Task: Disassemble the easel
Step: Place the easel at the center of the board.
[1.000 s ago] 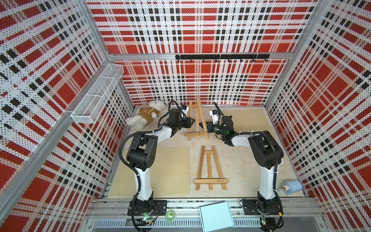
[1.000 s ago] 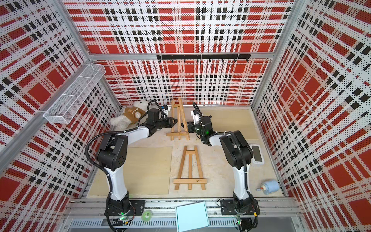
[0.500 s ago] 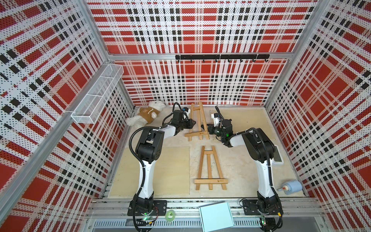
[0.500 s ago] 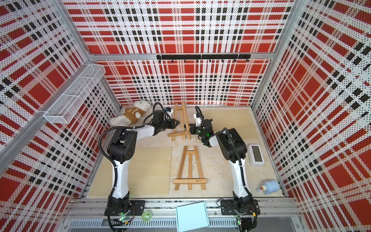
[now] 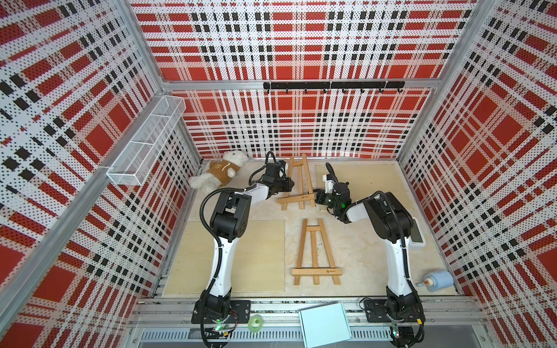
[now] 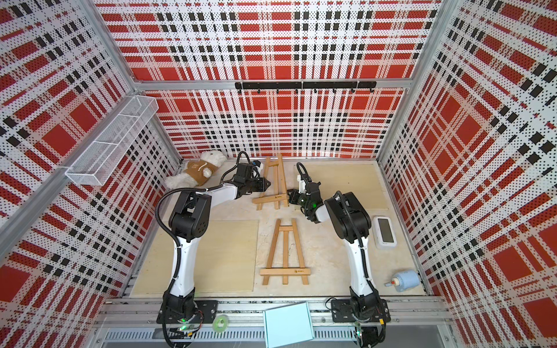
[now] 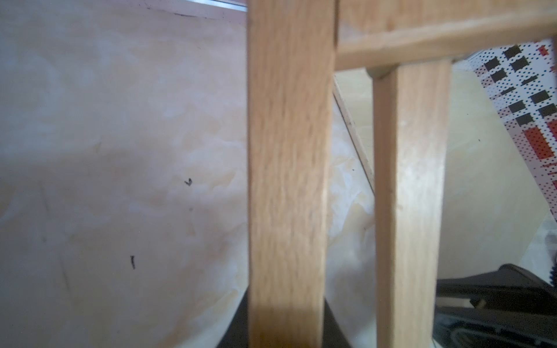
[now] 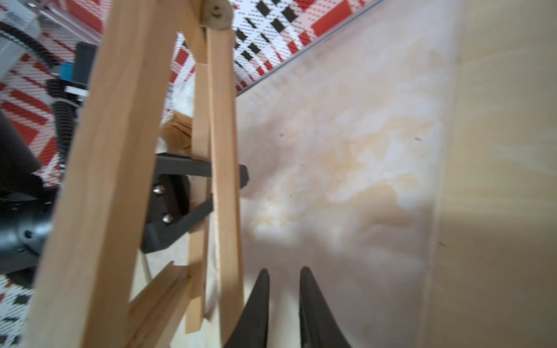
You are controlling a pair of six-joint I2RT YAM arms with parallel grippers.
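A wooden easel (image 5: 298,177) (image 6: 275,180) stands tilted at the back of the table, its ledge slanted. My left gripper (image 5: 288,183) (image 6: 266,183) is shut on its left leg. In the left wrist view that leg (image 7: 289,150) runs down between the black jaws of the left gripper (image 7: 286,319). My right gripper (image 5: 316,195) (image 6: 290,197) sits just beside the easel's right leg (image 8: 224,180). The right gripper (image 8: 281,271) shows a narrow gap with nothing in it. A second easel (image 5: 315,253) (image 6: 284,253) lies flat mid-table.
A plush bear (image 5: 218,173) lies back left. A thin wooden board (image 5: 229,256) lies front left. A white device (image 6: 384,232) and a blue bottle (image 5: 437,280) sit along the right edge. A wire basket (image 5: 144,144) hangs on the left wall.
Both hands have come down with the back easel, and the right one has drawn off its leg. Its ledge has gone from level to slanted, right end higher. The left grip on the leg holds.
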